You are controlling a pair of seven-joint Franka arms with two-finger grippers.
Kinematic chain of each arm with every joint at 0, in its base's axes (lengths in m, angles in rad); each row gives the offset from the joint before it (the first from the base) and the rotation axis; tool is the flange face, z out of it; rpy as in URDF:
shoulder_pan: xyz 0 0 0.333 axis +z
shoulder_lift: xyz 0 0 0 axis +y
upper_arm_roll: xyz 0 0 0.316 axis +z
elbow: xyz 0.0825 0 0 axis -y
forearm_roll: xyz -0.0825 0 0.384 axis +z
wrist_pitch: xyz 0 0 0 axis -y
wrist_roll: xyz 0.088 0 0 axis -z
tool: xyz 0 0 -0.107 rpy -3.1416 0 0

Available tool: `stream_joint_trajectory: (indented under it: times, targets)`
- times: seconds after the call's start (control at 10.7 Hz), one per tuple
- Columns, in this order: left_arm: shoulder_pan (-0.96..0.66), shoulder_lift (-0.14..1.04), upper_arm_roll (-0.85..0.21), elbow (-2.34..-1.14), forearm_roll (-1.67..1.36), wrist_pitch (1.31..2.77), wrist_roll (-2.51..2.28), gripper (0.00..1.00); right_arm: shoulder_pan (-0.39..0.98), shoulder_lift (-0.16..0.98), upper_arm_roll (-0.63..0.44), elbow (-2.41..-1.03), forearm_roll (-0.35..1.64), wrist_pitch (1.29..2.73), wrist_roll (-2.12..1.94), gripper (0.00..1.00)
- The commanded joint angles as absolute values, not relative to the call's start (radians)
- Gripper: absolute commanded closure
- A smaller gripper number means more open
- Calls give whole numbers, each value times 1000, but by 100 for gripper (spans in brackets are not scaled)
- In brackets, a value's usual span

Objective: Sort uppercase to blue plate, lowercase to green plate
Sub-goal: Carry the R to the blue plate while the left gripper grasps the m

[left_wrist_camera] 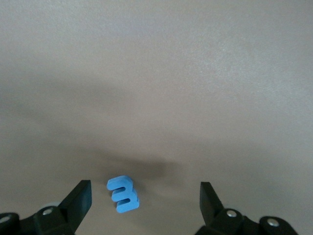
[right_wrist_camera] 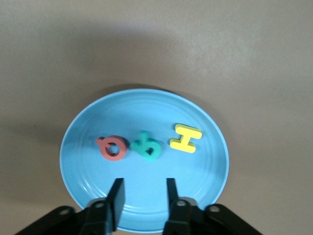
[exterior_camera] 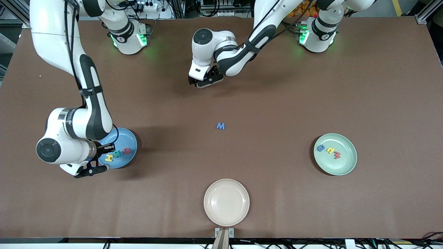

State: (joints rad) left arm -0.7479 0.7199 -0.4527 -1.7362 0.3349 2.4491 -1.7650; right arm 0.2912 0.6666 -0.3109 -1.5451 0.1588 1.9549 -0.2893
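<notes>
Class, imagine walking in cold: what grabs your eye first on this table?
The lone blue M lying mid-table, with the left gripper open above the bare table. Next, the right gripper over the blue plate, where the yellow H, teal R and red Q lie in a row.

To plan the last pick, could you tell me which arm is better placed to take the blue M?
Left: the left gripper hangs open near the blue M; the right gripper is over the blue plate.
</notes>
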Motion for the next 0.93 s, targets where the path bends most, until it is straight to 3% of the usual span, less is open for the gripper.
stream_joint_trajectory:
  times: [0.0,0.09,0.84]
  targets:
    - [-781,736,-428,-1700,305,2402,-1793,12,287,634,-295,-1582,178,1957,-302,0]
    - [-787,742,-426,-1700,305,2367,-1793,16,305,635,-295,-1577,179,1963,-298,0]
    - [-816,790,-426,-1664,273,2336,-1804,23,417,652,-293,-1560,224,2043,-170,0]
